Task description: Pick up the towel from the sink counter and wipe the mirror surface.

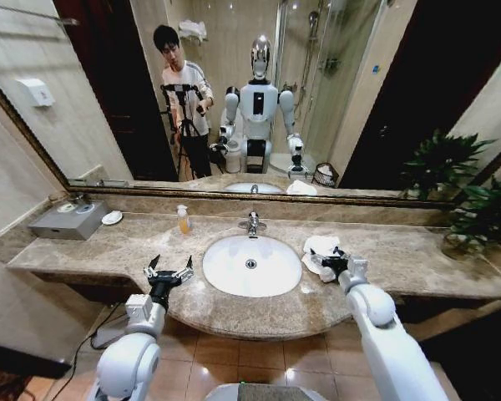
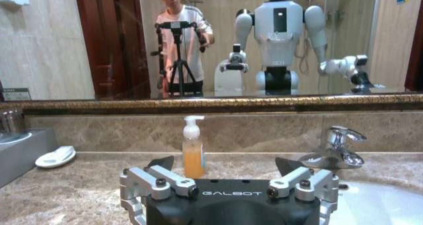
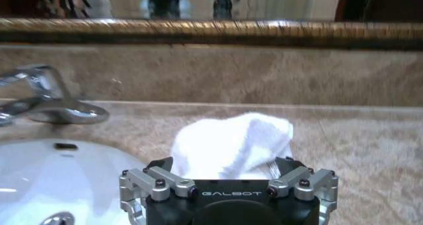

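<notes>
Reaching over the sink counter (image 1: 417, 255), the right gripper (image 1: 332, 266) has spread fingers around the white towel (image 1: 319, 247); the left gripper (image 1: 169, 273) hangs spread near the front edge.

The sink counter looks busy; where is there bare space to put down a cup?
Most free: the sink counter between the towel and the plant. There is also bare marble between the grey box and the soap bottle, apart from a small soap dish. It is crowded beside the basin: the right gripper at the towel, the left gripper open over the front edge.
</notes>
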